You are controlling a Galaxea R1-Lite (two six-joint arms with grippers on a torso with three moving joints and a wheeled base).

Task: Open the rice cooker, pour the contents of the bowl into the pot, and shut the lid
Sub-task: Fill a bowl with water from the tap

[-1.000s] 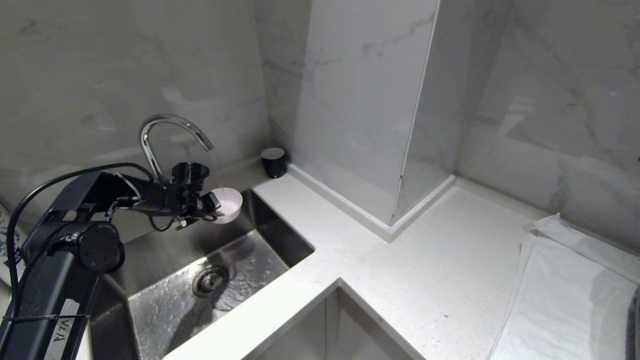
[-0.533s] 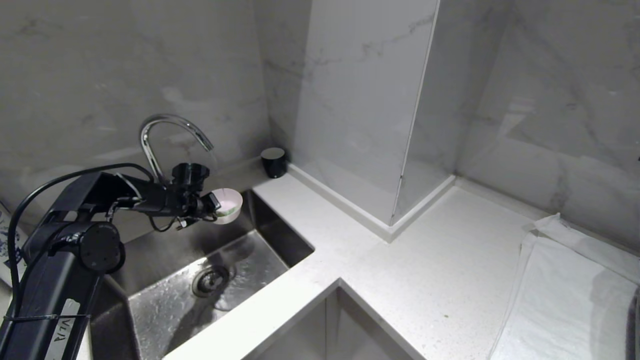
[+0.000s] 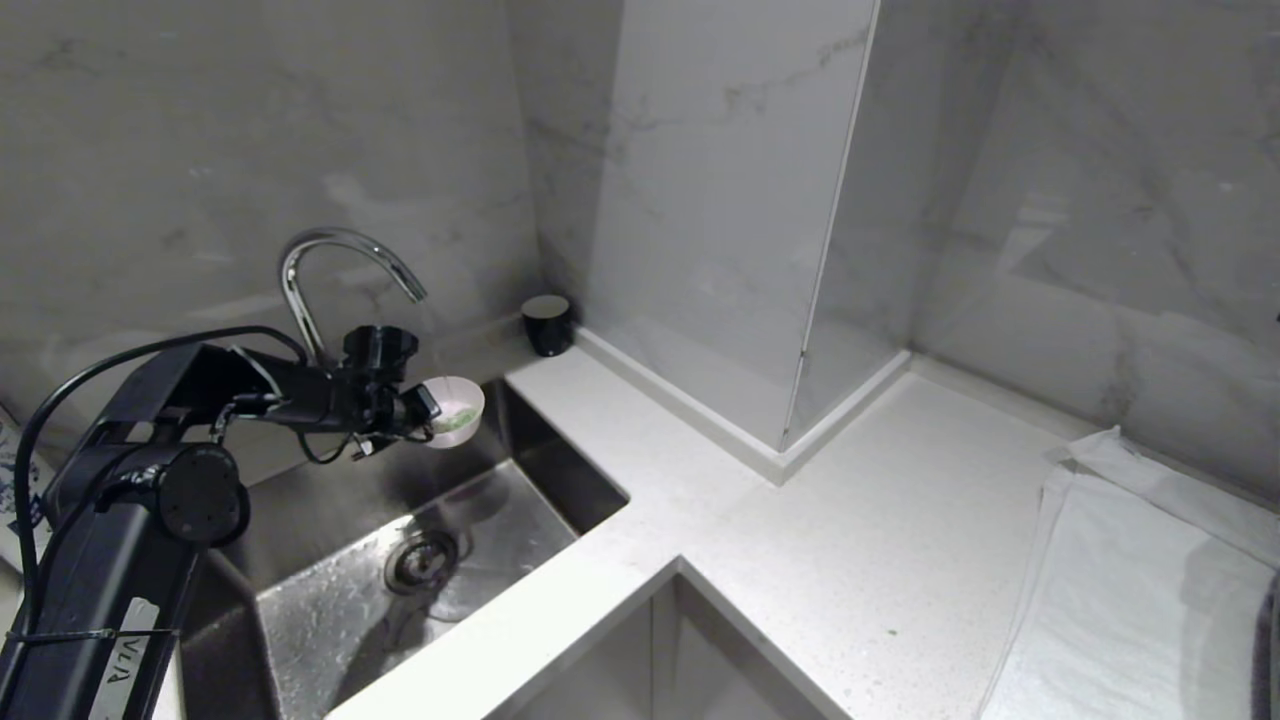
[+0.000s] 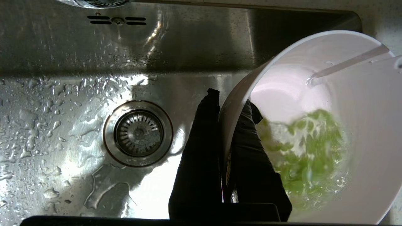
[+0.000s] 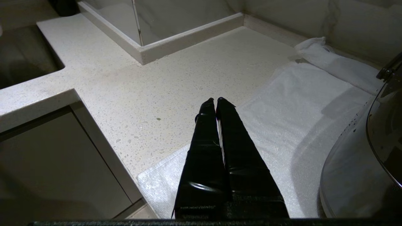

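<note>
My left gripper (image 3: 426, 410) (image 4: 230, 99) is shut on the near rim of the bowl (image 3: 458, 405) (image 4: 364, 131), one finger inside and one outside. It holds the bowl above the sink, under the tap's spout. The contents of the bowl (image 3: 456, 418) (image 4: 307, 150) are green bits swirling in water, and a thin stream of water (image 4: 345, 62) runs into the bowl. My right gripper (image 5: 215, 99) is shut and empty, parked over the edge of a white towel. The rice cooker and its lid are only partly in view.
A steel sink (image 3: 540, 470) (image 4: 62, 62) with a round drain (image 3: 420, 560) (image 4: 138, 133) lies below the bowl. The chrome tap (image 3: 340, 250) arches over it. A black cup (image 3: 548, 323) stands in the corner. A white towel (image 3: 1130, 600) (image 5: 298, 103) carries the rice cooker (image 5: 355, 179).
The green bits now show in the bowl, where a second ago its inside looked plain pale. The left arm and the bowl have hardly moved.
</note>
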